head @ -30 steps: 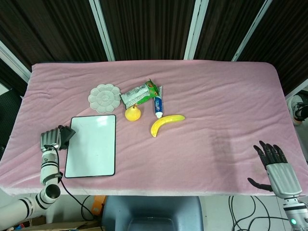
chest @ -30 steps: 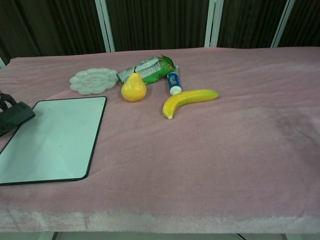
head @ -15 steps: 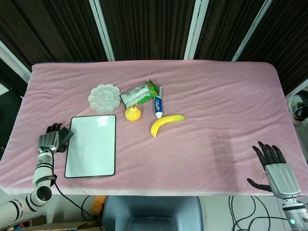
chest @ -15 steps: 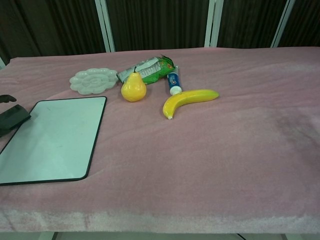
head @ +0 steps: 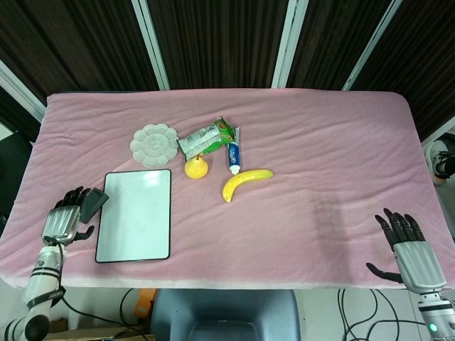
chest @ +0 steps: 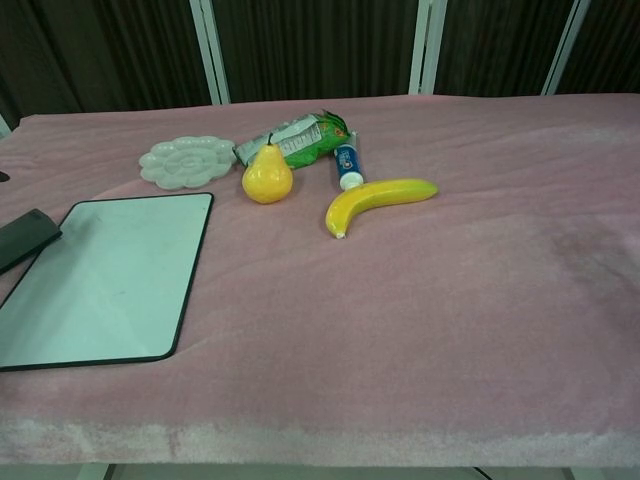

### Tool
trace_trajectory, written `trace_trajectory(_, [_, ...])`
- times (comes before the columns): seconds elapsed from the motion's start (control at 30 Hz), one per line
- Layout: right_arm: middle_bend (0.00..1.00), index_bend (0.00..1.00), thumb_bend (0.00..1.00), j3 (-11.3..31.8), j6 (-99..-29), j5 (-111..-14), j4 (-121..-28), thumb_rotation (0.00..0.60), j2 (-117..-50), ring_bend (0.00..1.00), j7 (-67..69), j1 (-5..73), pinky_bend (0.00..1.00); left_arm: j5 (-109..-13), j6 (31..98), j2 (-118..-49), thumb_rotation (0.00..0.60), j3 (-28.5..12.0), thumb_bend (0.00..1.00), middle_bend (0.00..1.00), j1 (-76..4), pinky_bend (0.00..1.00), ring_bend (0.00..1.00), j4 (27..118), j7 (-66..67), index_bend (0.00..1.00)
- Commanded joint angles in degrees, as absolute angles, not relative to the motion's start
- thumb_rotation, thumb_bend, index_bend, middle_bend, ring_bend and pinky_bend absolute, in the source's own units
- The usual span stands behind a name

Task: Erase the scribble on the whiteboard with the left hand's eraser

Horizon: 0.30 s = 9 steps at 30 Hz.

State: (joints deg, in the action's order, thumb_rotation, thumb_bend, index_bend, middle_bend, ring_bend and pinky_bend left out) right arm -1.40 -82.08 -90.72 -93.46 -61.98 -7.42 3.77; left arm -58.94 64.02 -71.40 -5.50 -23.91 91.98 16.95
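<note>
The whiteboard [head: 135,215] [chest: 110,275] lies flat at the table's front left, and I can see no scribble on its white surface. A black eraser [head: 94,203] [chest: 25,238] rests partly over the board's left edge. My left hand [head: 62,217] sits immediately left of the eraser with fingers spread, holding nothing; the chest view does not show it. My right hand [head: 409,250] hovers at the front right corner, fingers apart and empty.
Behind the board sit a white flower-shaped palette [head: 154,143], a yellow pear [head: 196,168], a green snack packet [head: 206,138], a toothpaste tube [head: 233,155] and a banana [head: 244,182]. A pink cloth [head: 327,156] covers the table.
My left hand has let go of the eraser and drawn back toward the front left edge. The eraser now lies partly over the board's left edge. The right hand has barely moved.
</note>
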Motion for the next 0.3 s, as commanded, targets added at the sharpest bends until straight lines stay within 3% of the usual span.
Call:
trace_trajectory(0.03, [0.0,0.0,0.32,-1.4,-81.9,-90.7,-93.5,0.6,-62.0,0.0,-7.5,3.9,0.0,-82.4,74.4,-65.3,0.6,3.8,0.31,0.0,-14.7,0.16,0.0,94.0,-2.7,0.0])
trace_trajectory(0.3, [0.0,0.0,0.32,-1.9,-82.0,-91.6,-93.5,0.6,-62.3,0.0,-8.6,3.8,0.0,-87.6,76.8,-65.5,0.6,4.5,0.31,0.0,-13.7,0.15,0.0,90.4,-5.6,0.0])
